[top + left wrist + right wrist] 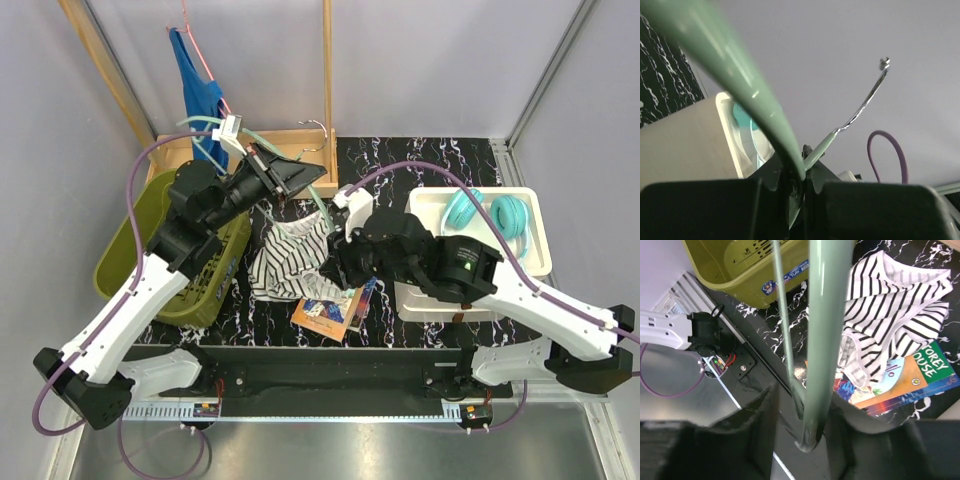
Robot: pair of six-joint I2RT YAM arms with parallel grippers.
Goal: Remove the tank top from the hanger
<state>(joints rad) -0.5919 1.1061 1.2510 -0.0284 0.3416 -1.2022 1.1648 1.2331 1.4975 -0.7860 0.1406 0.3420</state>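
Note:
The pale green hanger [319, 203] is held by my left gripper alone above the table. My left gripper [303, 180] is shut on its neck [821, 145], just below the metal hook [867, 100]. My right gripper [336, 262] is open around the hanger's lower corner [815, 430]. The black-and-white striped tank top [288, 255] lies crumpled on the black marbled table, partly on a book. In the right wrist view it [895, 315] lies below and to the right of the hanger bar [826, 330]. I cannot tell whether it still touches the hanger.
An olive basket [125, 255] stands at the left [735, 265]. A colourful book [338, 308] lies under the tank top's edge. A white tray [535, 262] with teal headphones [485, 215] stands at the right. A wooden rack [326, 90] holds a blue garment [198, 85].

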